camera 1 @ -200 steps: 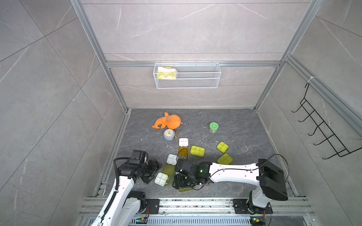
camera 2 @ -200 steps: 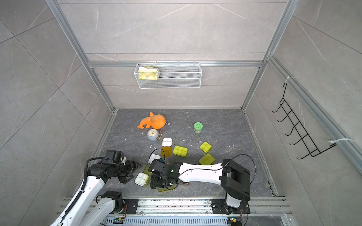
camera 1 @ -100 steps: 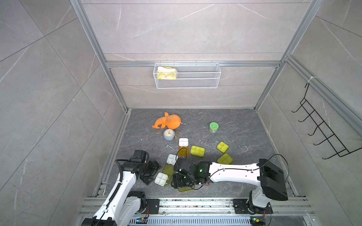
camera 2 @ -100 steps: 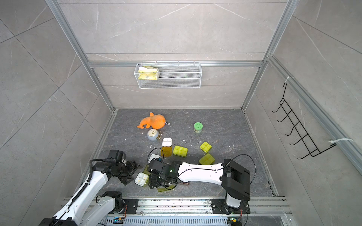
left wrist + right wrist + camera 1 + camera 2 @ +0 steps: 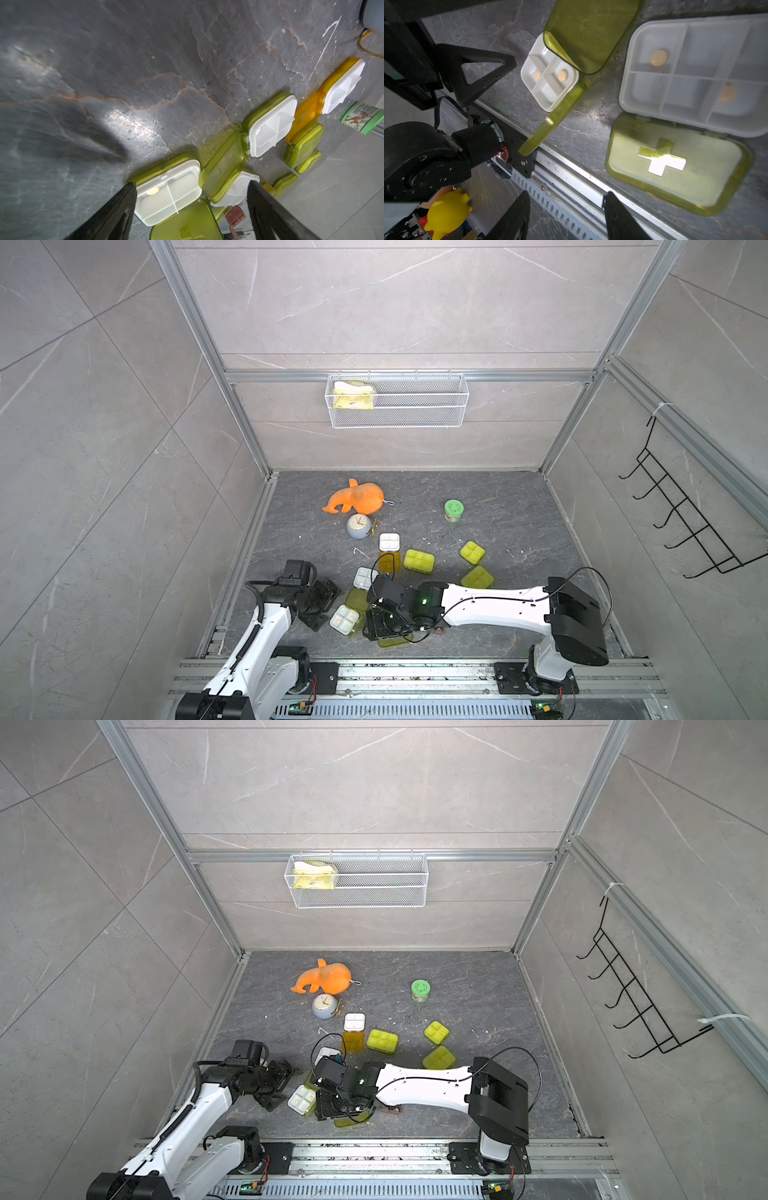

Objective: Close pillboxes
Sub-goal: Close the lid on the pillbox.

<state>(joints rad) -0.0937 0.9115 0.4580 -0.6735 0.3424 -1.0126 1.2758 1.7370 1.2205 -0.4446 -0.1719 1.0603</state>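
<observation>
Little changed: left gripper (image 5: pixel 329 608) spread marginally wider, empty, just left of open four-cell pillbox (image 5: pixel 344 619), near-left floor. Right gripper (image 5: pixel 566 193) half-open, empty, above open six-cell pillbox (image 5: pixel 695 72) beside it. Neither lid closing yet.

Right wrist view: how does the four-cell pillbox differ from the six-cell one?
The four-cell pillbox is squarish; the six-cell pillbox is oblong. The four-cell's lid looks partly raised; the six-cell's lid lies flat, showing a cross. Both are open, with white trays, yellow-green lids and two pills visible in each.
</observation>
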